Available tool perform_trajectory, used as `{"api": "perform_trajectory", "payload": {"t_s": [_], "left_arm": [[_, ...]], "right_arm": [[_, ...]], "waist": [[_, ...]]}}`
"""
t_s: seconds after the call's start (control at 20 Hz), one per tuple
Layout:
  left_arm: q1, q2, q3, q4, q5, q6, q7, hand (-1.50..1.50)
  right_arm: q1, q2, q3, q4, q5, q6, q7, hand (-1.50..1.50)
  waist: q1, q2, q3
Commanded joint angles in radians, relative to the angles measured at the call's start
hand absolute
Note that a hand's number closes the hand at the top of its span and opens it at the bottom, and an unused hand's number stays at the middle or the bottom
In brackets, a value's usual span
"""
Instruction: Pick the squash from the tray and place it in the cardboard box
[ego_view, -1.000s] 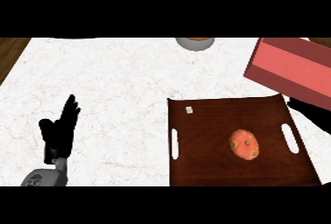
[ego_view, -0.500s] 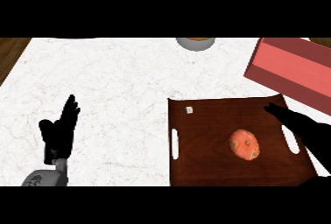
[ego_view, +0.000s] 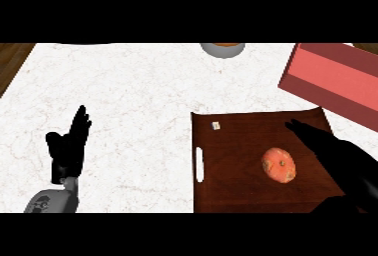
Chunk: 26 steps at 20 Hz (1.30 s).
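a white marbled counter (ego_view: 148, 100) fills most of the view from above, with a strip of wooden floor showing at its upper left corner. on the right half lies a dark brown tray (ego_view: 236, 145), rectangular, with a pale slot handle cut into its left edge and a small white tag near its upper left corner. beyond the tray's upper right corner, partly cut off by the view's right side, sits the cardboard box (ego_view: 336, 80), which looks reddish pink here and is turned at an angle; it is the place where the squash should end up, and it stands close to the tray, so the carry looks short.

the right hand (ego_view: 336, 155) comes in from the lower right and lies over the tray's right side, fingers straight and held close together, pointing up and to the left. it holds nothing; it sits just beside the squash, to its right, seemingly lined up for a grasp not yet made. the left hand (ego_view: 68, 147) rests open near the counter's lower left, fingers straight and pointing up, well apart from the tray and out of the way.

the squash (ego_view: 279, 165) is a small orange oval lying near the tray's middle, untouched. at the far edge of the counter a grey bowl (ego_view: 222, 49) holds something orange.
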Motion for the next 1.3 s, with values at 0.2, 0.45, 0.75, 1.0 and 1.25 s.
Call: {"api": "perform_trajectory", "payload": {"t_s": [0.2,0.45,0.75,1.0,1.25], "left_arm": [[0.055,-0.027,0.032,-0.015,-0.017,-0.036,-0.043,0.00],[-0.003,-0.038,0.029,-0.037,-0.051,-0.013,0.037,0.00],[0.005,-0.014,0.071,-0.030,-0.031,-0.076,0.024,0.00],[0.015,-0.040,0.065,-0.045,-0.063,-0.054,0.032,0.00],[0.008,-0.078,0.058,0.026,-0.096,-0.038,-0.041,0.00]], "right_arm": [[0.032,0.083,-0.060,-0.012,0.080,0.098,-0.005,-1.50],[-0.026,0.164,-0.066,0.012,0.108,0.126,0.069,-1.50],[-0.061,0.248,0.015,0.082,0.233,0.132,0.082,-1.50],[-0.018,0.213,-0.028,0.085,0.283,0.143,-0.008,-1.50],[0.061,0.223,0.006,0.095,0.353,0.108,-0.052,-1.50]], "waist": [[-0.001,-0.001,0.000],[-0.002,-0.001,0.000],[0.000,0.000,0.000],[-0.002,-0.001,0.000],[-0.005,-0.001,0.000]]}}
